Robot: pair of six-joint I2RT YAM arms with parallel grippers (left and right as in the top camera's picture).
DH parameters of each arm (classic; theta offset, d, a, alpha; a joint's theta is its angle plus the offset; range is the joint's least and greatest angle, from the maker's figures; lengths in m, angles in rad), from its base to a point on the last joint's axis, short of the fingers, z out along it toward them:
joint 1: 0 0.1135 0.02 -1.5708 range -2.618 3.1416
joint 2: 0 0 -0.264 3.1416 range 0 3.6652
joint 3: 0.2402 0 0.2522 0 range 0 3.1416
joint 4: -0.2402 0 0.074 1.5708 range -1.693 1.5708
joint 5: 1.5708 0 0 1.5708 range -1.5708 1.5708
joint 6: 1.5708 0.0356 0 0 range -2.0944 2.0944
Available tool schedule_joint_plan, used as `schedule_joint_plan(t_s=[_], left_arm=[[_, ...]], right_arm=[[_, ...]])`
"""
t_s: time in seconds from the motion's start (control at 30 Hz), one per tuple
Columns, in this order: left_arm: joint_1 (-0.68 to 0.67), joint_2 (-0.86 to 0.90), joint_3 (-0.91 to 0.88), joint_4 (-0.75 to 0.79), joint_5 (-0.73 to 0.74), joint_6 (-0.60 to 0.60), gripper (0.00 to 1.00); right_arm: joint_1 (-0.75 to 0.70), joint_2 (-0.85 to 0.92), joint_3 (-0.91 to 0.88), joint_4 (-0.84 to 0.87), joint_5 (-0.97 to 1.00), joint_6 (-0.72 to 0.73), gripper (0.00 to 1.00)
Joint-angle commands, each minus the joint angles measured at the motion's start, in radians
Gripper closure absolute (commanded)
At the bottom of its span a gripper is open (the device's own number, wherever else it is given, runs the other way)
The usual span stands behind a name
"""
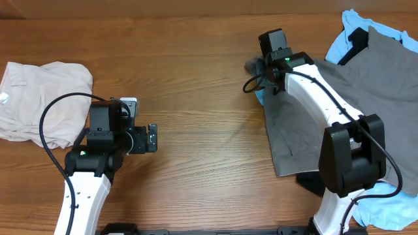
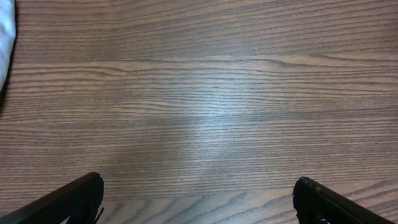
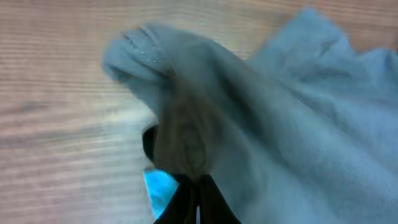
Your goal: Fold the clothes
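Observation:
The grey shorts (image 1: 307,124) lie at the right of the table, one corner bunched up near the far middle. My right gripper (image 1: 269,68) is shut on that bunched corner. In the right wrist view the grey fabric (image 3: 261,124) hangs from the tips of the closed fingers (image 3: 198,193). My left gripper (image 1: 151,138) is open and empty over bare wood at the left. In the left wrist view its two finger tips (image 2: 199,199) stand wide apart over the table.
A cream garment (image 1: 39,101) lies folded at the far left. A light-blue garment (image 1: 385,205) and a black garment (image 1: 356,39) lie under and beside the shorts at the right. A bit of blue (image 3: 160,186) shows under the grey fabric.

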Motion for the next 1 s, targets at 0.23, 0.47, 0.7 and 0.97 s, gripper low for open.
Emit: schedule_joint_plan(t_s=[0.23,0.47,0.7,0.97], left_arm=[[0.007,0.003,0.023,0.01,0.011,-0.011,0.0],[0.007,0.003,0.023,0.01,0.011,-0.018,0.0],[0.007,0.003,0.023,0.01,0.011,-0.018,0.0],[0.006,0.006,0.021,0.034,0.099,-0.243,0.0]], right_arm=[[0.176,-0.19,0.248,-0.017,-0.534,-0.103,0.96],[0.337,-0.127,0.249,0.297,-0.458,-0.101,0.62],[0.317,-0.15,0.25,0.163,-0.134,-0.047,0.0],[0.034,-0.256,0.25,-0.354,0.117,0.323,0.0]])
